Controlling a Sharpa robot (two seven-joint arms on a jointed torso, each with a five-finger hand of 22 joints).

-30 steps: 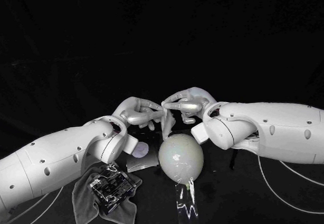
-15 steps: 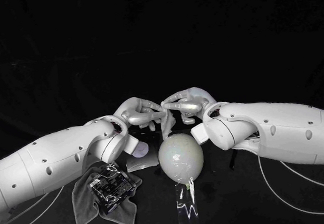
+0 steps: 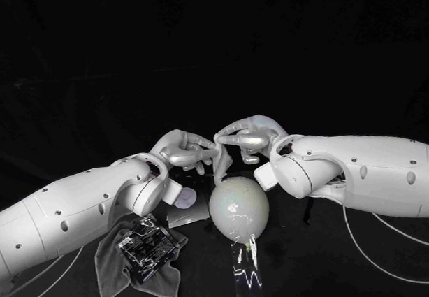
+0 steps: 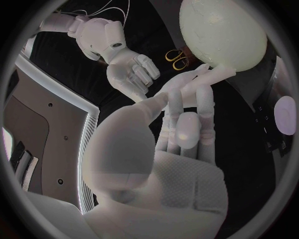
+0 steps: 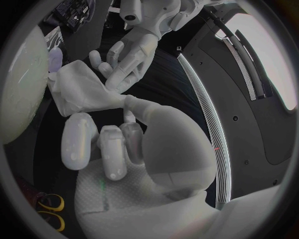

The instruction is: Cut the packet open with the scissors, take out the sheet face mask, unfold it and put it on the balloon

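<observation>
Fig.: two-handed hold of the mask, seen from the robot's side of the table.

(a) Centre, far of the balloon. The left hand (image 3: 182, 151) and right hand (image 3: 250, 135) meet fingertip to fingertip. Between them hangs the sheet face mask (image 3: 221, 163), folded into a narrow pale strip. Its lower end comes down to approx. the balloon's far tip. The right hand pinches the mask's top btw. thumb and a finger, w/ its other fingers curled beneath (right wrist view). The left hand pinches the same top edge from the left, w/ its remaining fingers loosely apart.

(b) Balloon (image 3: 240, 204). Pale, egg-shaped, lying lengthwise on the black table (image 3: 316, 273), knot end toward the near side. It sits just near of both hands, under the hanging mask.

(c) Left of the balloon. A silvery packet (image 3: 185, 216) lies flat, just beside the balloon. Nearer and further left is a crumpled grey cloth (image 3: 112, 266) w/ a dark glossy item (image 3: 147, 244) on top; what that item is cannot be told.

(d) Scissors (image 4: 177, 59). Yellow handles, on the table near the balloon (wrist views), apart from both hands.
</observation>
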